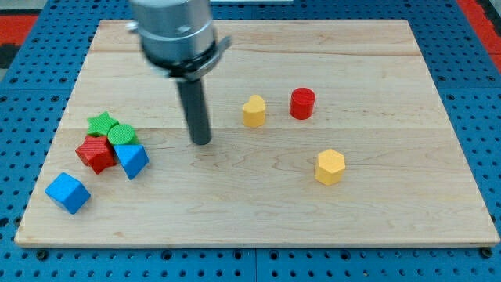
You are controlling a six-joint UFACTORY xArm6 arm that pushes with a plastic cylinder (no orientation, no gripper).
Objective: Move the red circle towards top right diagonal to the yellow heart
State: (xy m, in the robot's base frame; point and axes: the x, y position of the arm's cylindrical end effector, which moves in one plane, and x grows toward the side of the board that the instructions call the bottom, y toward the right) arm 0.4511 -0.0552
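No text, labels, numbers or signs can be read anywhere, as far as this view shows.

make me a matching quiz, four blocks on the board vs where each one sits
Blocks:
1. red circle
2. yellow heart
3. yellow hexagon
4. blue cube

Places:
A. nearest the view's bottom left corner
B. just left of the red circle
C. lower right of the middle, alone
D. farthest toward the view's top right of the four

Pairs: 1-D, 2-B, 3-C, 4-A

My tip sits left of the yellow heart, touching no block.
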